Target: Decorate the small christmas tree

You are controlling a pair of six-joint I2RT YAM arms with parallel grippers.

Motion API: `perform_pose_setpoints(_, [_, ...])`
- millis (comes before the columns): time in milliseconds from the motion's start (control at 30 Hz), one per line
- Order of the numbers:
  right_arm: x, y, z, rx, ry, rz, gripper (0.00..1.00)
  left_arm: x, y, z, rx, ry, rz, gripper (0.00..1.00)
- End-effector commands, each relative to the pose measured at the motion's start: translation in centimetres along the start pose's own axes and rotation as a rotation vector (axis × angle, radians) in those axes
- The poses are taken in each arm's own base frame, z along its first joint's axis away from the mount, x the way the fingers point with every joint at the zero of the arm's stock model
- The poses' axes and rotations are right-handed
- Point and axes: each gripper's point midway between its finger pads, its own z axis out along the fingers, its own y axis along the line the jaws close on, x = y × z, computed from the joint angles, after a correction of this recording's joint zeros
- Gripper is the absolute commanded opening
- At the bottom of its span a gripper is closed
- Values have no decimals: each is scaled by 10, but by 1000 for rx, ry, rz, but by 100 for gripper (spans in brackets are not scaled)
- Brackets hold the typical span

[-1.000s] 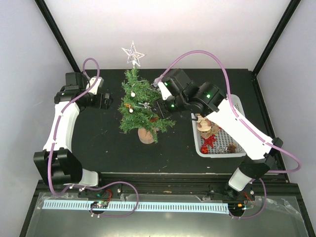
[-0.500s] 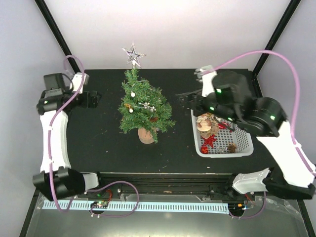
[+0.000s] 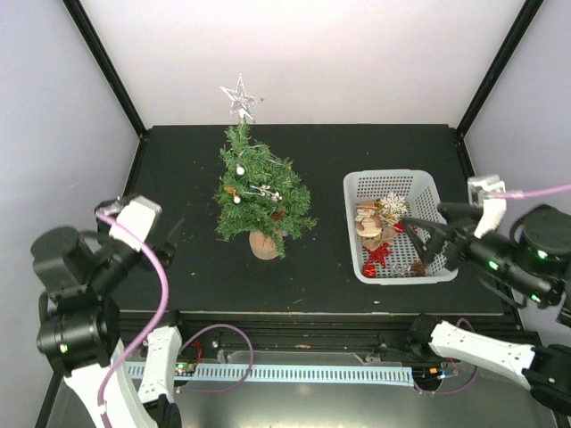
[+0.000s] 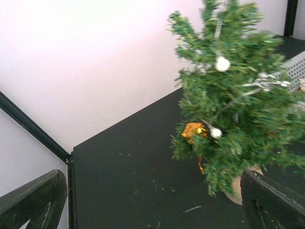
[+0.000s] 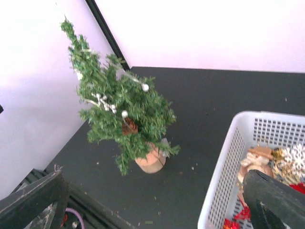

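Small dark-green bristly artificial fir on round light-wood stump: upright, centre-left of top view. Likely light, tippy; branches soft and springy. Steady by stump, hang ornaments on branch tips. Left gripper spread, empty. Right gripper spread, empty, by white plastic mesh basket.

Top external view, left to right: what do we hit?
White-and-black left robot arm → small dark-green artificial christmas tree on a light-wood stump → white plastic mesh basket of ornaments. Right arm overlaps the basket, so omitted.
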Motion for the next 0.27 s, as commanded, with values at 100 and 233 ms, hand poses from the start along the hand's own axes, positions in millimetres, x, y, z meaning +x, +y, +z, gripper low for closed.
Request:
perform_pose_setpoints(100, [43,-22,-22,-29,0,70,100,14,-44,-38,44,-2,14,99])
perform_pose_setpoints(233, [59,-33,-22,-3,16,101,100,13,-54,-52,37,-29,8,99])
